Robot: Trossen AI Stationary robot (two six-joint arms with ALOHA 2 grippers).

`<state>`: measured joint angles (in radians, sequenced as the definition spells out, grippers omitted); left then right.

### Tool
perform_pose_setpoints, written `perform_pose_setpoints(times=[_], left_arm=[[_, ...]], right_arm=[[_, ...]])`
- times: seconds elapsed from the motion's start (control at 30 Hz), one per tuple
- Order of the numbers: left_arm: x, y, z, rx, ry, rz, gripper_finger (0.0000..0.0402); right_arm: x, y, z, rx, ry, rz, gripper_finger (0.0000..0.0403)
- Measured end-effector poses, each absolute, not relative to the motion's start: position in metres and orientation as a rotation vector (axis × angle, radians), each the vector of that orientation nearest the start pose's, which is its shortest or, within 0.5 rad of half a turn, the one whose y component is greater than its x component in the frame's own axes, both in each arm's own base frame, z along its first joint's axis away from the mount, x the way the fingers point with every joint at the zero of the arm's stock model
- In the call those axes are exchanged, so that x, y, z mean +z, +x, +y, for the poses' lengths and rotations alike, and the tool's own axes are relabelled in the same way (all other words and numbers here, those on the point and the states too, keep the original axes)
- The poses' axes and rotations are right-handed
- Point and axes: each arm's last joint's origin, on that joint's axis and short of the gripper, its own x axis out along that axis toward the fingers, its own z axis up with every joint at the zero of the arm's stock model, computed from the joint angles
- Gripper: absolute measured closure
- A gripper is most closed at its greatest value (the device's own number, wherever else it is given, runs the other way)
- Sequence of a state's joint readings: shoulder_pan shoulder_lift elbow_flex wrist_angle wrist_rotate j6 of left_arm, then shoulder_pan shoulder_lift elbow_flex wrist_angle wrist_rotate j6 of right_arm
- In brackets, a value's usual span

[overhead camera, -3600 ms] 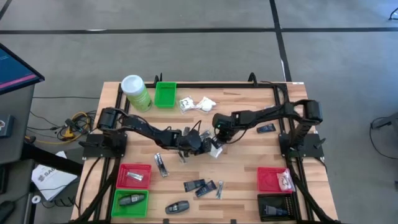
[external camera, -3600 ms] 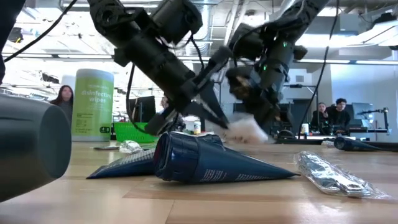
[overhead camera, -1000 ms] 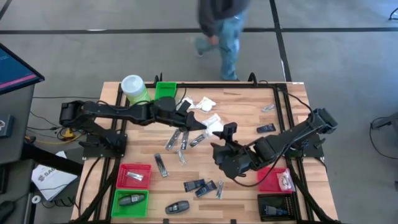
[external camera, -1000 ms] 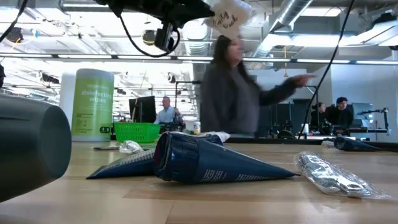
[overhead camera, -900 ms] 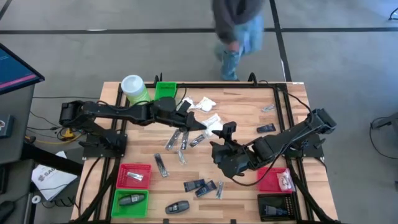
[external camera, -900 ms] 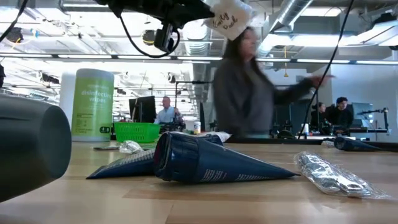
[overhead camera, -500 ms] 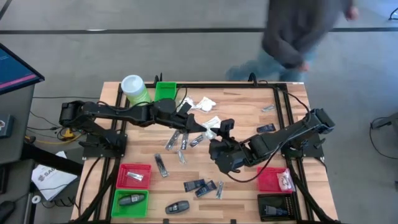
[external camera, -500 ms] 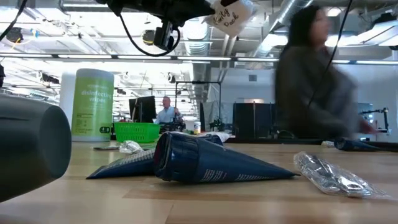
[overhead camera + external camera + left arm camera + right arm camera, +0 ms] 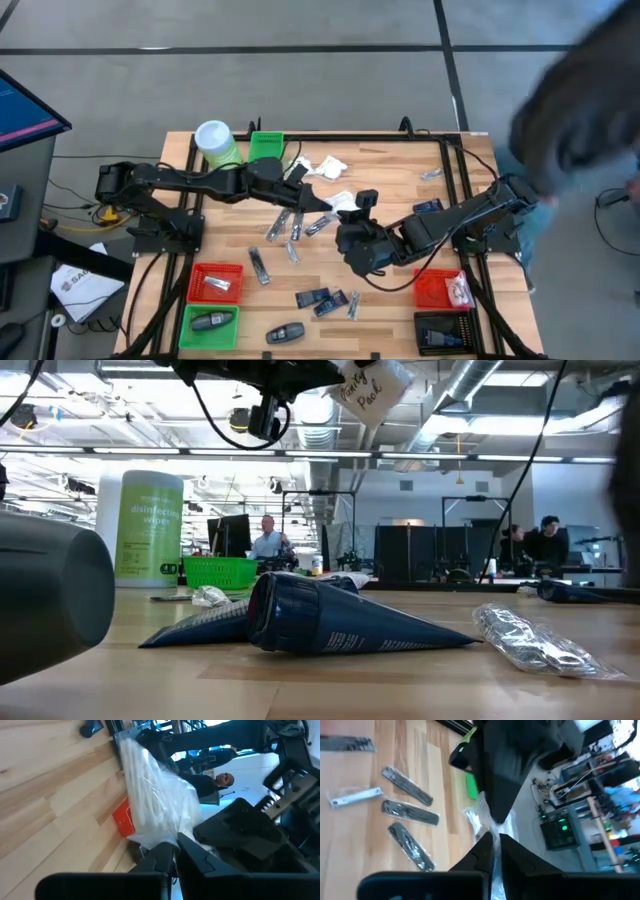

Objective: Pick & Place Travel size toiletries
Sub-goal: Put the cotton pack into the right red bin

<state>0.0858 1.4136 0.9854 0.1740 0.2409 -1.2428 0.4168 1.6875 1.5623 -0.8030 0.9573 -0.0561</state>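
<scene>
Since a second ago the right gripper [image 9: 347, 213] has barely moved from the middle, and its fingers, already closed then, are pressed together on the same white sachet [image 9: 342, 201] the left gripper [image 9: 333, 208] pinches; the walking person has crossed to the table's right edge, a dark blur [image 9: 585, 90] in the high view; the left arm has stayed stretched across the table. Both claws meet at the table's centre and the sachet hangs between them, lifted clear of the wood; in the low view it shows high up, a tilted white packet with handwritten words, roughly "Panty Pool", not surely legible. The green canister [image 9: 150, 528] reads "disinfecting wipes"; it stands well off beyond the left arm, beside a green bin [image 9: 266, 151]. Just beside the claws, on the left arm's side, lie slim silvery packets [image 9: 297, 224]; more white sachets [image 9: 320, 166] lie beyond them. Dark packets [image 9: 323, 299] lie nearer the front edge; a dark blue cone-shaped tube [image 9: 340, 618] fills the low view's foreground. The held sachet looks crinkly, translucent, with ribbed white contents in the left wrist view.
</scene>
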Motion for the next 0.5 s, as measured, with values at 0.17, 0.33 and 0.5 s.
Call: perform_pose_setpoints(times=[0.17, 0.33, 0.5], left_arm=[[0.308, 0.308, 0.023, -0.002, -1.209, 0.259, 0.0368], [0.329, 0.29, 0.029, 0.001, -1.145, 0.177, 0.0321], [0.346, 0.273, 0.03, -0.026, -0.993, 0.117, 0.0273]], right_arm=[[0.328, 0.331, 0.122, -0.457, -0.504, 0.733, 0.0397], [0.344, 0.33, 0.122, -0.455, -0.369, 0.701, 0.0399], [0.375, 0.329, 0.113, -0.428, -0.244, 0.687, 0.0401]])
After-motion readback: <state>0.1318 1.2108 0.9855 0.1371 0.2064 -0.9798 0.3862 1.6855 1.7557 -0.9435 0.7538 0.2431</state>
